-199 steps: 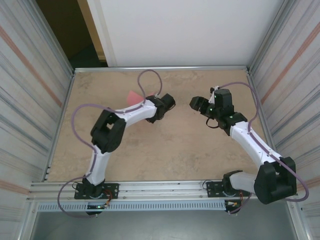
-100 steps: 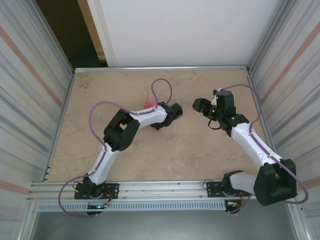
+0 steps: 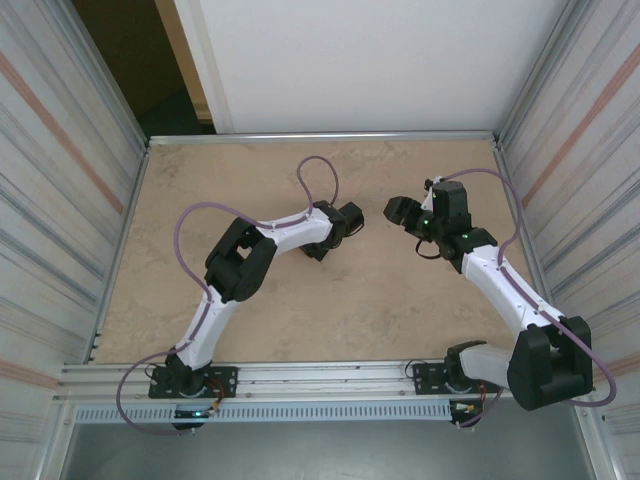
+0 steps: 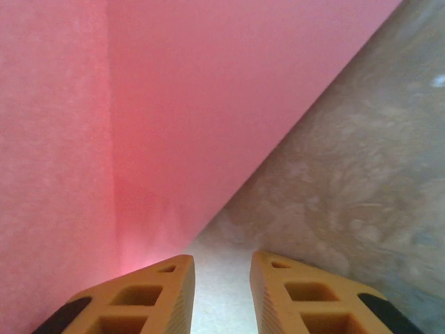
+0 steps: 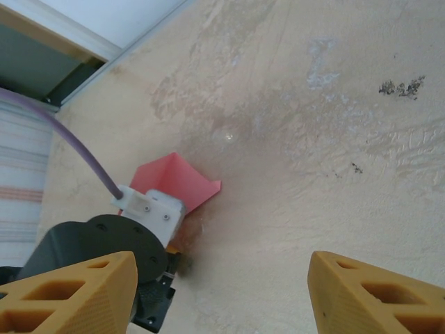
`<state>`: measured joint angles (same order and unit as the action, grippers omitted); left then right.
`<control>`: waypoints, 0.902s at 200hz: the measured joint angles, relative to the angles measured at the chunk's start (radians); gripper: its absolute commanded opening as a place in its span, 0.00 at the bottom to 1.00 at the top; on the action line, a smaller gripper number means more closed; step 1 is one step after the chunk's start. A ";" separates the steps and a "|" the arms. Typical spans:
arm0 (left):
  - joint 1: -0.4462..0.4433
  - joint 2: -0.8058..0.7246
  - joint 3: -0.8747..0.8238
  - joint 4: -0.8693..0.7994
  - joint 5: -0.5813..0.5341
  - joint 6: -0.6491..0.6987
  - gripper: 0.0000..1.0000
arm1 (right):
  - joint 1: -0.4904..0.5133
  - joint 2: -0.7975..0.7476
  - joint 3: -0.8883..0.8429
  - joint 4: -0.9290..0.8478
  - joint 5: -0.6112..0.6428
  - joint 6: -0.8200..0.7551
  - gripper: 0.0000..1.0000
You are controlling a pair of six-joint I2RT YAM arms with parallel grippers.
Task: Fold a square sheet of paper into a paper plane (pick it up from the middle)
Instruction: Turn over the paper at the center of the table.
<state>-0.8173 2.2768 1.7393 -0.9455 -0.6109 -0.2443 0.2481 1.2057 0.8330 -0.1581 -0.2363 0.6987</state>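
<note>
Where the paper (image 5: 177, 182) lies, left arm (image 3: 290, 232) bends low

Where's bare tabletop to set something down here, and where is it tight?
Free: the near strip of table between the two arms, and the far-left corner. Crowded: centre, where the left end effector, the sheet of paper and the right end effector sit close.

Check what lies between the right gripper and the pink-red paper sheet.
Right wrist view: left arm's black-and-white wrist covers the near edge of the pink-red paper sheet; otherwise bare beige tabletop to the right gripper.
</note>
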 measured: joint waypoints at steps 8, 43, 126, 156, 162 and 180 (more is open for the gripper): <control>0.000 -0.011 -0.002 0.004 0.034 -0.014 0.33 | 0.000 0.001 -0.001 0.000 0.000 0.000 0.65; -0.021 -0.110 -0.085 0.064 0.235 -0.086 0.35 | 0.000 0.001 -0.006 0.000 0.000 0.000 0.65; -0.001 -0.560 -0.452 0.322 0.587 -0.269 0.52 | 0.004 0.027 -0.021 0.029 -0.004 0.016 0.69; 0.152 -0.555 -0.492 0.427 0.677 -0.281 0.58 | 0.023 0.038 -0.021 0.039 -0.003 0.026 0.69; 0.181 -0.545 -0.494 0.441 0.692 -0.281 0.59 | 0.027 0.040 -0.021 0.039 -0.003 0.026 0.69; 0.254 -0.507 -0.495 0.491 0.723 -0.285 0.62 | 0.040 0.040 -0.021 0.039 -0.003 0.026 0.69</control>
<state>-0.5629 1.7695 1.2446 -0.4549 0.1123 -0.5289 0.2878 1.2461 0.8124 -0.1196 -0.2398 0.7246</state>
